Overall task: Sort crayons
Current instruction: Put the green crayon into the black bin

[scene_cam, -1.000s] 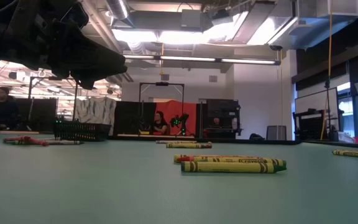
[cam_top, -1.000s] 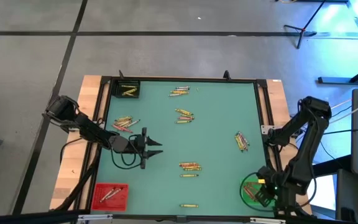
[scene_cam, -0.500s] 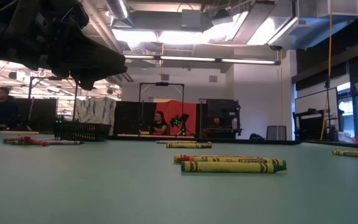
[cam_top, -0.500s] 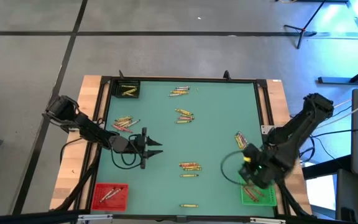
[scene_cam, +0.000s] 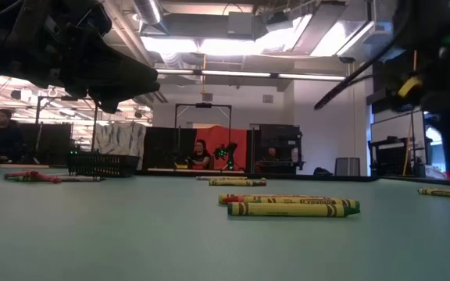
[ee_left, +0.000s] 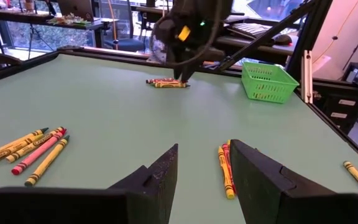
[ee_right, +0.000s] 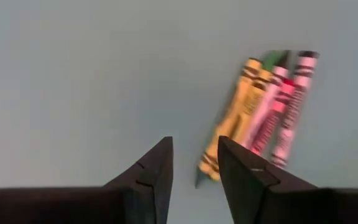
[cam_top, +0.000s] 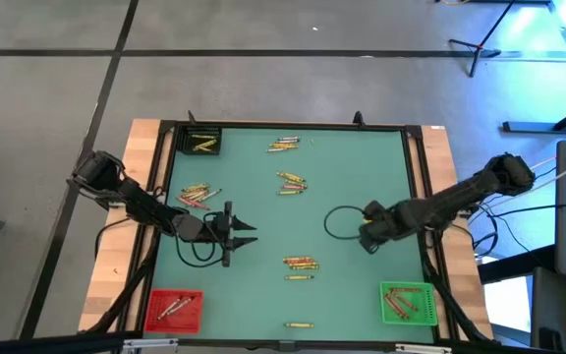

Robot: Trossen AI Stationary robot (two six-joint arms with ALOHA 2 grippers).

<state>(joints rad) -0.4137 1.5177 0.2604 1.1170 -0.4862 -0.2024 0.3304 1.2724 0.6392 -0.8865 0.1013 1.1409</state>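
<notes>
- Your table [cam_top: 263, 197] is a flat green mat with a dark frame. Take the green bin [cam_top: 408, 302] at one corner as your landmark: the red bin [cam_top: 173, 309] sits at the corner along the same edge, and the black bin [cam_top: 202, 143] is at the corner diagonally across.
- Beyond the table, the low view looks into a lit workshop with people seated far off.
- Your right pincer [cam_top: 369, 236] hovers over the mat, up-table from the green bin. It is nearer to the bundle than the left pincer [cam_top: 247, 234], which waits mid-table with its jaws parted and empty.
- The right pincer's jaws stand narrowly apart, holding nothing.
- The crayons [ee_right: 263, 106] you likely want, a tight bundle of yellow, green and pink sticks, lie just ahead of those fingertips and a little off to one side. Their long axes run roughly along the reach, not across the gap.
- Other crayon clusters [cam_top: 300, 263] lie scattered farther from the green bin.
</notes>
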